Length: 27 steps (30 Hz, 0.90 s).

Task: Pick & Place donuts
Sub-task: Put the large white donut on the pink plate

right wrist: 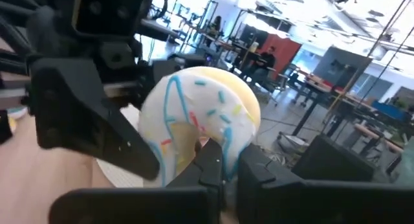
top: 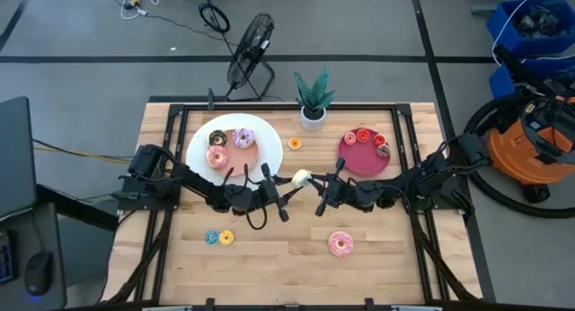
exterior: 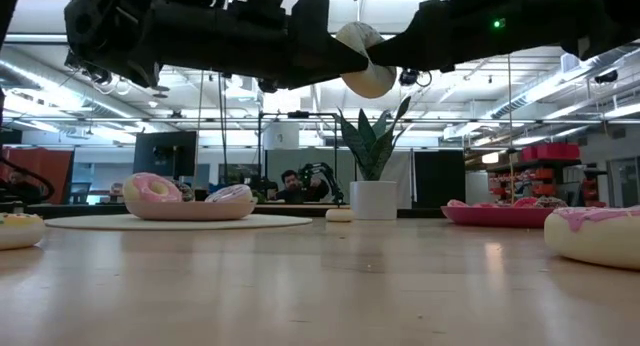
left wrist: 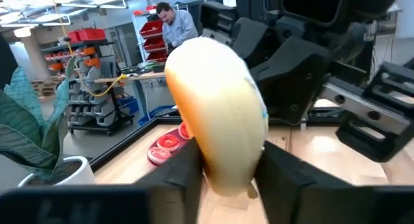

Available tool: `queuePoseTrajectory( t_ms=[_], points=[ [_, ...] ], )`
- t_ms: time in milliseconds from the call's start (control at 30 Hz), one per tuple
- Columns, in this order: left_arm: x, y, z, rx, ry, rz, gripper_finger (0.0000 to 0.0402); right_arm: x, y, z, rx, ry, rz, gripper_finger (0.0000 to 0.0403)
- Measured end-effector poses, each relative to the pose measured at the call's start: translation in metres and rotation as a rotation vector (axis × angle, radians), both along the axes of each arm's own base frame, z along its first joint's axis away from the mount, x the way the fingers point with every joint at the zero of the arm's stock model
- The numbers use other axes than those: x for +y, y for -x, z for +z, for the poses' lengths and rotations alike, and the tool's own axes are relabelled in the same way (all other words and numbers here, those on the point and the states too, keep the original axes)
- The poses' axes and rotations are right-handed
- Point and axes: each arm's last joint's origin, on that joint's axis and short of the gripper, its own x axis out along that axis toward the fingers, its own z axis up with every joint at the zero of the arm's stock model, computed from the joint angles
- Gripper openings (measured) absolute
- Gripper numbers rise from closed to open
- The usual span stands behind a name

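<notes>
Overhead, both arms meet above the middle of the desk (top: pixel 287 257), where a white-frosted donut (top: pixel 302 178) is held in the air between them. Right end effector (right wrist: pixel 223 166): fingers pinched on the ring's rim, one finger passing through its hole, frosted face with blue, yellow and red sprinkles toward that wrist camera. Left end effector (left wrist: pixel 226 169): fingers set either side of the donut's plain underside; whether they actually press on it cannot be made out, since the donut hides the contact. From desk level, both arms are cut off by the upper edge but the donut shows nearly whole. White plate (top: pixel 199 142): three frosted donuts. Magenta dish (top: pixel 352 160): small donuts, hard to count. A pink donut (top: pixel 340 244) lies near the front edge. A potted plant (top: pixel 313 100) stands at the back.
</notes>
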Motion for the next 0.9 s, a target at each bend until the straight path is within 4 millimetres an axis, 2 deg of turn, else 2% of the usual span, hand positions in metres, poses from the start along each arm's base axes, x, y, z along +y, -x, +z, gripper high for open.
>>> queuePoseTrajectory(
  t_ms=[100, 200, 367, 467, 633, 767, 900],
  points=[
    [-0.007, 0.002, -0.001, 0.031, -0.038, -0.003, 0.0077, 0.001, 0.0, -0.003, 0.03, 0.012, 0.01, 0.0025],
    [-0.014, 0.004, -0.003, 0.067, -0.078, 0.017, 0.0026, 0.0, 0.001, -0.005, 0.068, 0.025, 0.009, 0.0052],
    [-0.02, 0.011, -0.002, 0.208, -0.126, 0.108, 0.0018, 0.0, 0.01, 0.0, 0.127, 0.057, -0.117, 0.0141],
    [-0.017, 0.024, 0.0, 0.351, -0.107, 0.182, 0.0017, 0.003, 0.019, 0.003, 0.168, 0.064, -0.155, 0.0192],
    [0.012, 0.06, 0.012, 0.536, 0.089, 0.313, 0.0016, 0.012, 0.031, -0.007, 0.262, -0.055, -0.075, 0.0233],
    [0.039, 0.089, 0.02, 0.637, 0.224, 0.427, 0.0016, 0.016, 0.037, -0.018, 0.334, -0.15, -0.036, 0.0235],
    [0.067, 0.112, 0.017, 0.664, 0.343, 0.418, 0.0015, 0.02, 0.04, -0.022, 0.354, -0.202, -0.024, 0.0226]
  ],
)
